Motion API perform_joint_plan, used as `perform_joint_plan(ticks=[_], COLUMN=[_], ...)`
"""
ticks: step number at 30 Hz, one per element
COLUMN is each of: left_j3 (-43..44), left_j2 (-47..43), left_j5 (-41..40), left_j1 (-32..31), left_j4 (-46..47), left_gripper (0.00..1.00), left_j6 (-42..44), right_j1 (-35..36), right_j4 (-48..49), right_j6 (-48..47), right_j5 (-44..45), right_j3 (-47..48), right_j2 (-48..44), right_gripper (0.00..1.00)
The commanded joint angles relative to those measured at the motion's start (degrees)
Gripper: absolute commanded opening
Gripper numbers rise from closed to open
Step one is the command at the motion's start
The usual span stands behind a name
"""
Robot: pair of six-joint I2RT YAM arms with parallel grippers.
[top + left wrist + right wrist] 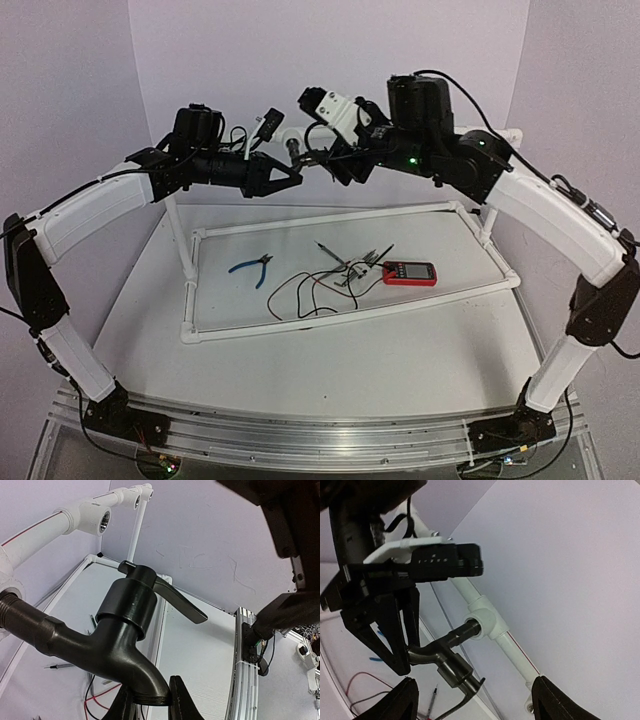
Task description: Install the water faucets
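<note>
- Up off the table, the faucet (115,630) hangs at the white pipe (512,645), with its threaded end in a socket (481,622).
- The left gripper (152,696) is clamped on the spout (145,677) mouth. One finger sits on each side of the rim, touching it.
- From those fingers the body runs back to the socket, and the lever (177,602) juts from the cap.
- The right gripper (474,682) has its fingers (395,702) spread wide and grips nothing.
- In the right wrist view the faucet shows in the gap between those fingers, lever end nearest the tips. I cannot tell how far beyond them it lies.
- I cannot tell how deep the thread sits.
</note>
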Motion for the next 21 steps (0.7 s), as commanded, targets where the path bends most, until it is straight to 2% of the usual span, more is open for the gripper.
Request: perform_joint_plan(ticks=[1,8,14,21], left_j3=[4.39,4.92,5.05,5.90], left_j2=[-0.25,-0.02,-0.16,-0.02], left_j5=[-1.40,-0.86,-0.28,0.31], left_j1=[-0.02,-0.02,-0.02,-0.02], left_j4=[4.48,4.20,3.80,3.86], left_gripper=[0.00,0.00,0.00,0.00], left_j6=[3.66,4.01,4.09,4.32], right_j1=[-0.11,-0.12,-0.19,-0.73], right_j4=[-13.60,-13.56,-9.50,-8.10], right_j6=[-18.18,-24.75,-29.33,-30.50], right_j5=[1.16,3.25,8.46,8.65], right_j3=[9.10,11.02,14.46,17.06], right_j2=[6.43,9.36,13.44,17.00], right_gripper=[0.79,0.76,0.66,0.54])
